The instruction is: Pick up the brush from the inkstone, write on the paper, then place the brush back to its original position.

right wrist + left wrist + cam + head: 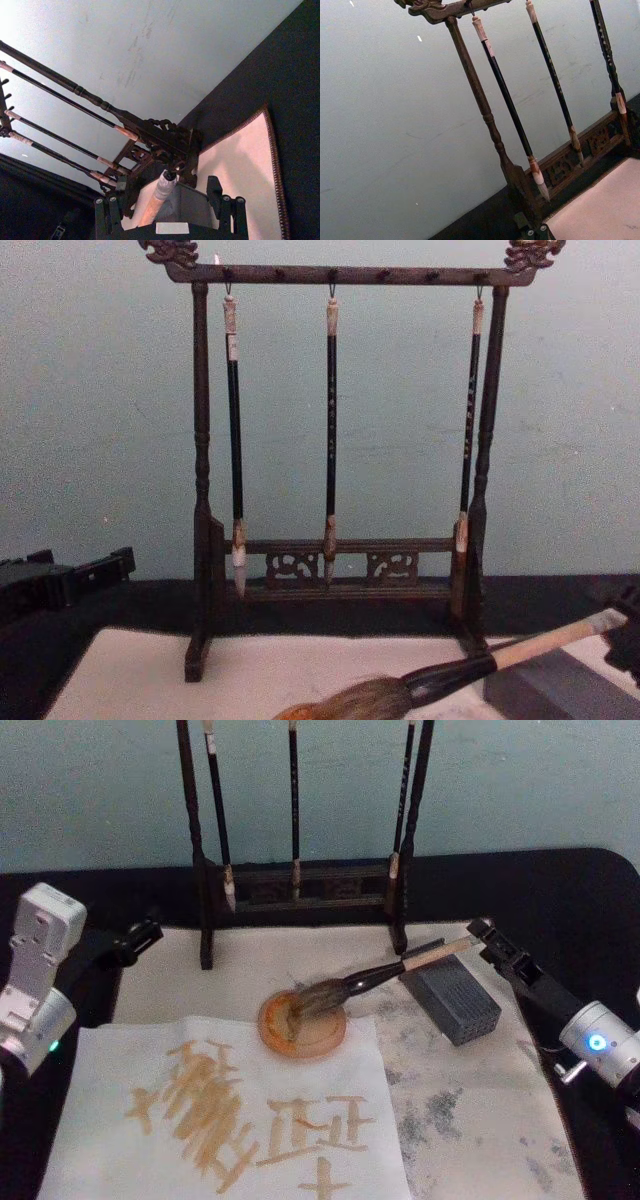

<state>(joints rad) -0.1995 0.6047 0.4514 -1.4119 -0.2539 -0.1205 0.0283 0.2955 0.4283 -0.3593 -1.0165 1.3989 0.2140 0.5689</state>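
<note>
Head view, brush: the big tan-handled calligraphy brush (392,970) with the dark ferrule lies slanted. Its bushy bristles sit in the round orange-brown inkstone (318,1040) and its handle is propped across a dark grey rectangular block (452,1002).
Head view, right end effector: the right end effector (487,935) sits right at the handle's far tip, over the stained pale felt mat (480,1110) on the black tabletop (570,900).
Head view, paper: the cream-white rectangular paper (345,1070) lies flat in front of the inkstone, covered in tan strokes.
Head view, left end effector: the left end effector (140,938) is parked off the mat's left edge, well apart from the brush. It's released, not clenched.
Right wrist view, grip: the fingers (216,194) are spread wide. The handle end (157,197) pokes up between them, so it's released, not squeezing.
Chest view, brush: it rises from lower middle toward the right edge, in front of the tall dark wooden rack (335,273) hung with three thin black-handled brushes (331,420).
Left wrist view, rack: rack post and hanging brushes, with wall behind.
</note>
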